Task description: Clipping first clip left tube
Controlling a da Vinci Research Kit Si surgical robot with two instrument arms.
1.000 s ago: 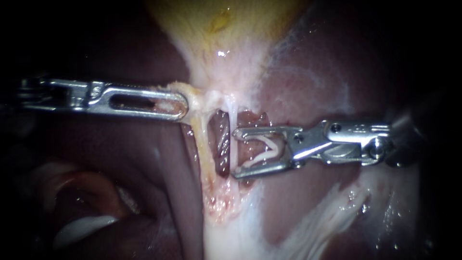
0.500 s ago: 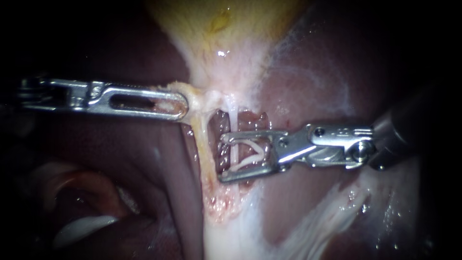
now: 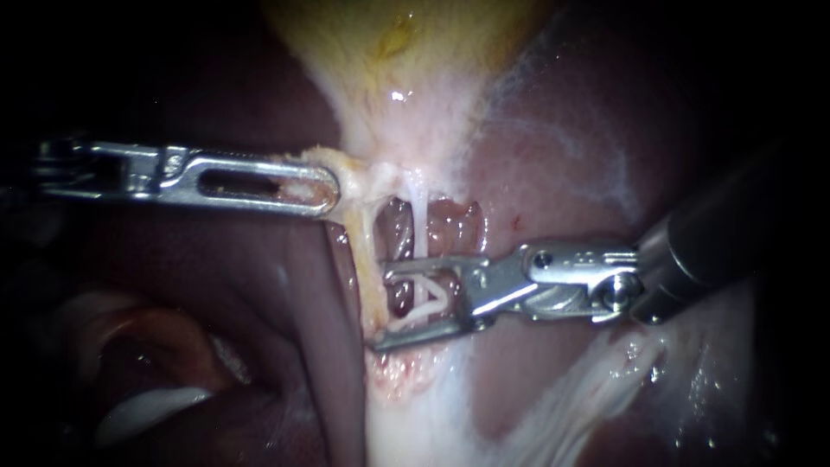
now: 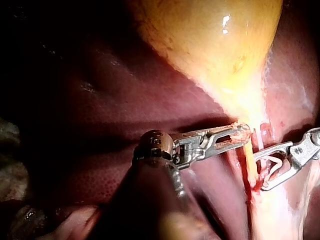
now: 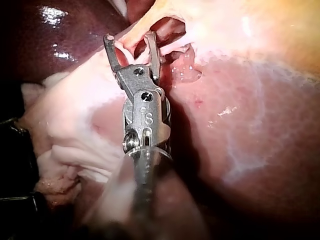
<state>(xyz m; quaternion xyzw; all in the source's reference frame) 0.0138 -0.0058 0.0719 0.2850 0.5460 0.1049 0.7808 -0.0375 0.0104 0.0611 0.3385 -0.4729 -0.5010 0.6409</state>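
Tubes run up and down in the endoscope view, two of them, side by side under the gallbladder point(image 3: 389, 35). The left tube point(image 3: 367, 259) is thick and yellow. The right tube point(image 3: 420, 227) is thin and white. The right instrument point(image 3: 383, 306) lies flat, across both. Its jaws stand wide apart and carry one white clip point(image 3: 430, 298) between them. The right tube crosses the gap between the jaws. The left tube is at the very tips of the jaws, on the side away from the shaft. I cannot tell if it is all the way inside. I think the jaws must reach a bit more that way before they squeeze. The left instrument point(image 3: 327, 192) is clamped on tissue point(image 3: 346, 177) by the top of the left tube. Two instruments, two tubes, one clip, none on a tube.
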